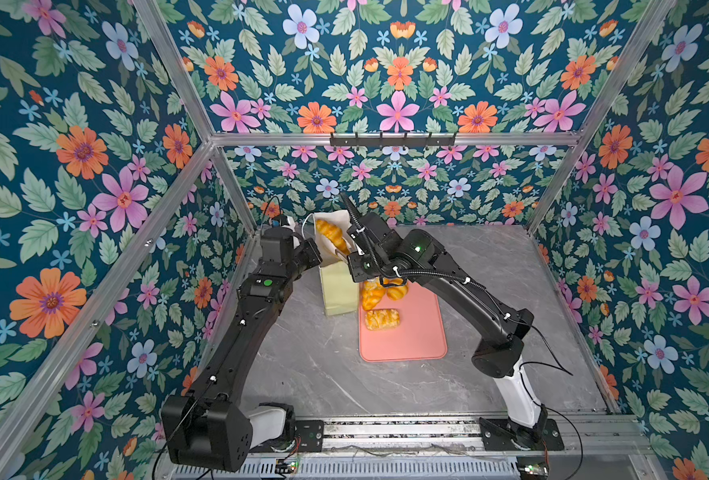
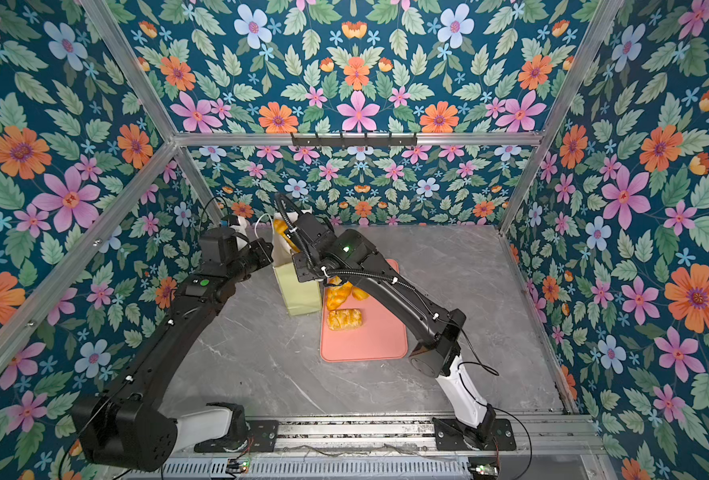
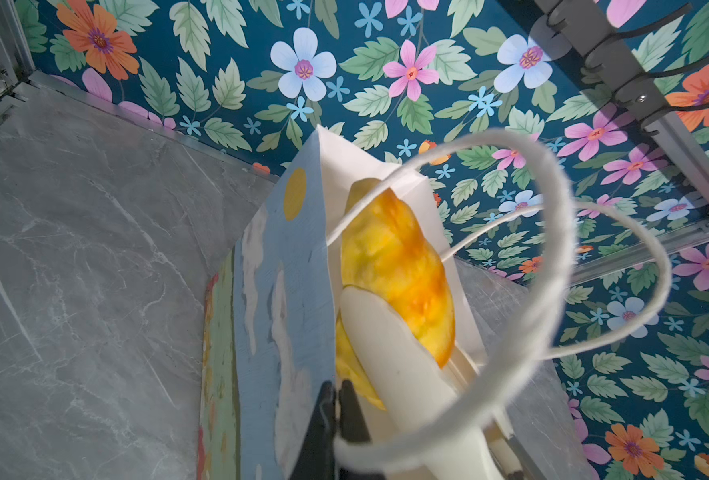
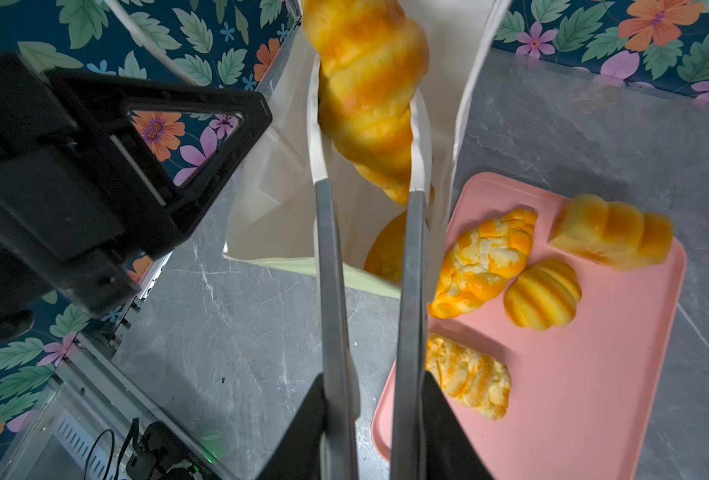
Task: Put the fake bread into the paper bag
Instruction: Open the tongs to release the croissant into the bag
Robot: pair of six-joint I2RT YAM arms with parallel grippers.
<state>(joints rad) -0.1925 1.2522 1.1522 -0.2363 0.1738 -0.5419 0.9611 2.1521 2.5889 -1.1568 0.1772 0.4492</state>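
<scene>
The paper bag [image 1: 338,291] [image 2: 299,291] stands upright just left of the pink tray. My left gripper [image 3: 336,390] is shut on the bag's rim [image 3: 286,291], holding its mouth apart. My right gripper [image 4: 365,124] reaches over the bag with long tong fingers whose white tips [image 4: 421,145] are shut on the long braided loaf [image 4: 365,91] [image 1: 332,235] [image 3: 394,266]. The loaf is tilted, its lower end inside the bag's mouth. Another orange piece [image 4: 386,249] lies deeper in the bag. Several pieces of fake bread lie on the tray: a plaited pastry [image 4: 486,262], a round roll [image 4: 542,295], a square loaf [image 4: 612,232] and a flaky pastry [image 4: 469,374].
The pink tray [image 1: 411,340] [image 4: 594,395] lies on the grey marble table [image 1: 311,365], touching the bag's right side. The bag's white cord handles [image 3: 552,249] loop in front of the left wrist camera. Floral walls stand close behind the bag.
</scene>
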